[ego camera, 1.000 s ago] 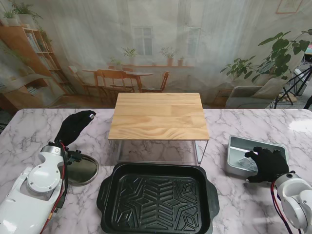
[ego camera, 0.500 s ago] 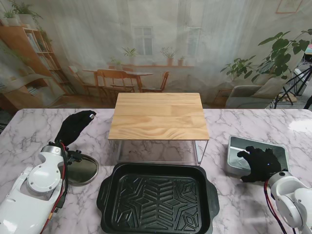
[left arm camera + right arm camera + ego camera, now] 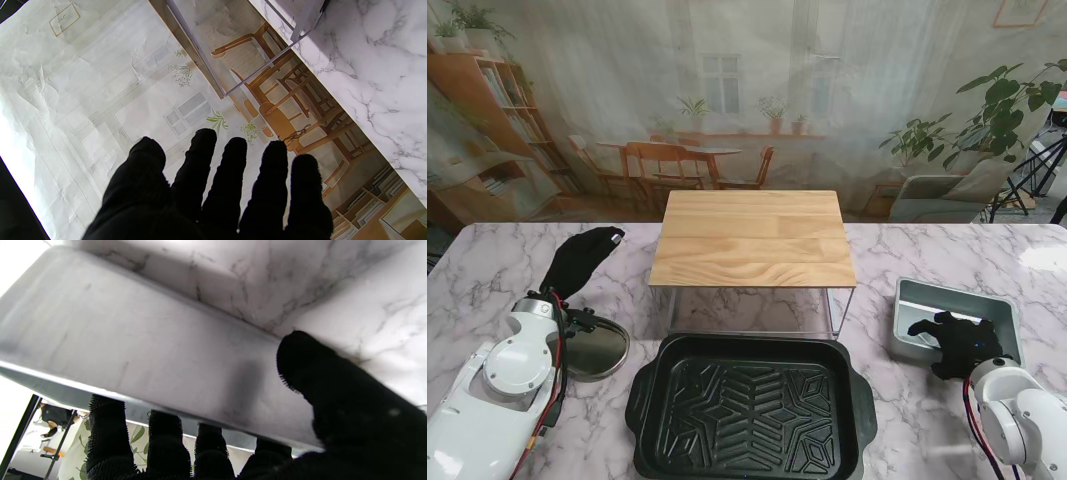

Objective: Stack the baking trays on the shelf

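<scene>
Stand view, item list: marble worktop (image 3: 487,265); wooden shelf (image 3: 753,237) on thin metal legs, centre, its top bare; large black baking tray (image 3: 750,407) with embossed floor, on the worktop just nearer to me than the shelf; small grey metal tray (image 3: 955,318) at the right, well apart from the shelf; dark round pan (image 3: 595,347) at the left, beside the left arm. Right robot hand (image 3: 955,343): placed at the near edge of the grey tray, four fingers over the rim and inside, thumb on the outer wall. Right wrist view confirms this: fingers (image 3: 165,443) hooked behind the tray (image 3: 140,350) lip, thumb (image 3: 312,373) pressed against the outside face, but the hand reads as open, not closed on that wall in a pinch; the tray has not left the worktop. Left robot hand (image 3: 580,260): empty, fingers (image 3: 230,180) straight and spread, raised off the worktop at the left of the shelf, touching nothing. Task status, as judged: no tray on the shelf yet; grey tray appears to be first to be picked up. Hazards, as judged: a one-edge pinch on smooth metal may let the tray swing or slip when lifted; a low carry may strike the shelf edge or leg; placing the small tray first may leave the large black tray an unstable seat on top.
</scene>
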